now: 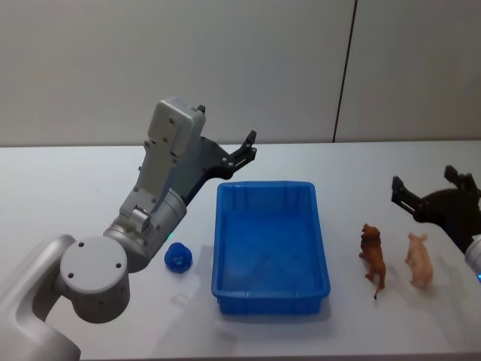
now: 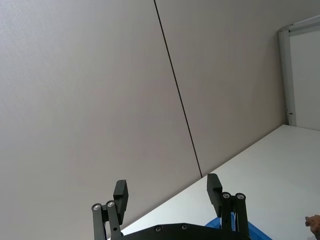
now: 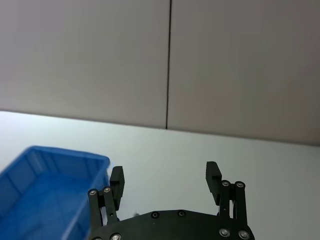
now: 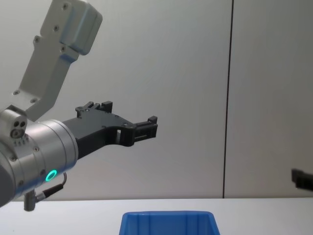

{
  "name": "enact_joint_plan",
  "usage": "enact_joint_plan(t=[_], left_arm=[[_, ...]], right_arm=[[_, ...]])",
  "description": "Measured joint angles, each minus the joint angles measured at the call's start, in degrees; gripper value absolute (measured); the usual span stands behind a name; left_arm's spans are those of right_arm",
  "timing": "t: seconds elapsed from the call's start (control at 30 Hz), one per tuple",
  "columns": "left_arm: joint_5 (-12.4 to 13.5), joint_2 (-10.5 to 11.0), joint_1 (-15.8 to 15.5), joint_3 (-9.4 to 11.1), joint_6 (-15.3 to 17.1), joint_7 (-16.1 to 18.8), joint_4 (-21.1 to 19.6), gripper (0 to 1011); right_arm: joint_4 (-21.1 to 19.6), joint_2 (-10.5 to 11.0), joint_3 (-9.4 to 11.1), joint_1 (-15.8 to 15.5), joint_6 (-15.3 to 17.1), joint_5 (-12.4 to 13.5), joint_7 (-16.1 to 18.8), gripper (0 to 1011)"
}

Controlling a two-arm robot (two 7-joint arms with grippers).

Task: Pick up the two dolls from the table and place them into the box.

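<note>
Item: two dolls, a brown lion (image 1: 373, 258) and a pink pig (image 1: 419, 259), both upright on the table (image 1: 75, 188), right of the box (image 1: 264, 184). The lion is nearer the box, the pig just beside it on the outer side. Neither is in the box, which looks bare inside. Right gripper (image 1: 425, 185): fingers spread, holding nothing, poised just beyond the dolls, closer to the pig. Left gripper (image 1: 245, 149): raised clear of the table past the box's far left corner, fingers spread, holding nothing. Hazards, as judged: the dolls stand close together, so a finger coming down for one may strike and topple the other. Both rest on thin legs and would likely tip at a light sideways touch. Their uneven bodies give poor flat faces, so a pinch set off-centre could slip or twist the doll out. A low carry may clip the box's raised rim and drop the doll outside. A small blue object (image 1: 179, 257) left of the box could be mistaken for a target by the left arm.
</note>
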Motion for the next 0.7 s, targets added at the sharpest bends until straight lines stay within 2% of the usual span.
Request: enact_joint_plan(t=[0.2, 0.7], left_arm=[[0.0, 0.0, 0.0, 0.0, 0.0, 0.0, 0.0, 1001], [0.0, 0.0, 0.0, 0.0, 0.0, 0.0, 0.0, 1001]], right_arm=[[3.18, -0.44, 0.35, 1.03, 3.1, 0.1, -1.41, 1001], [11.42, -2.73, -0.07, 4.02, 7.96, -0.01, -3.55, 1001]])
